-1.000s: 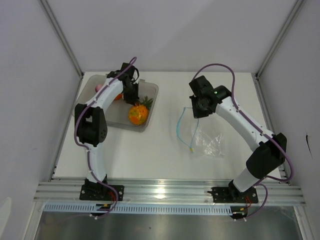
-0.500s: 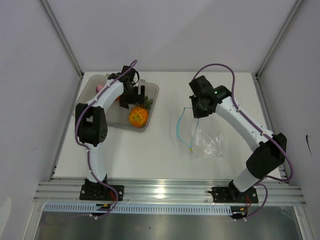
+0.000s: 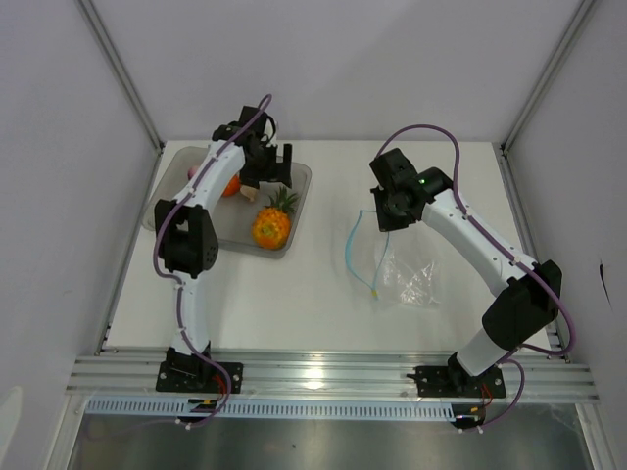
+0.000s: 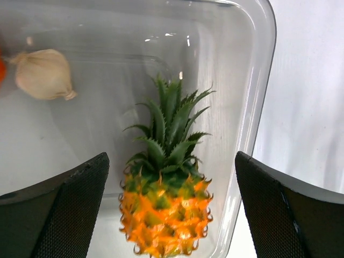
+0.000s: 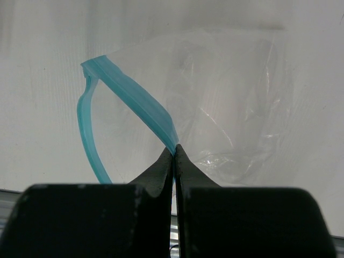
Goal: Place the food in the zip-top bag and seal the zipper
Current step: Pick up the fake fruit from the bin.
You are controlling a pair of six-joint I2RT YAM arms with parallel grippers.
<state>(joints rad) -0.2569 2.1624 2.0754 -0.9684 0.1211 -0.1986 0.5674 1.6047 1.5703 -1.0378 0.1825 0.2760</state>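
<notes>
White table point(image 3: 323, 294) between pale walls point(image 3: 343, 59) (aluminium posts point(image 3: 120, 73))

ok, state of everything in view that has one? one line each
left gripper, open, empty, above the pineapple
right gripper, shut on the zipper
zip-top bag, mouth open, empty, one lip lifted
zipper, unsealed
pineapple, lying in the tray, not gripped
orange, in the tray, partly hidden by the left arm
beige bulb, lying in the tray
</notes>
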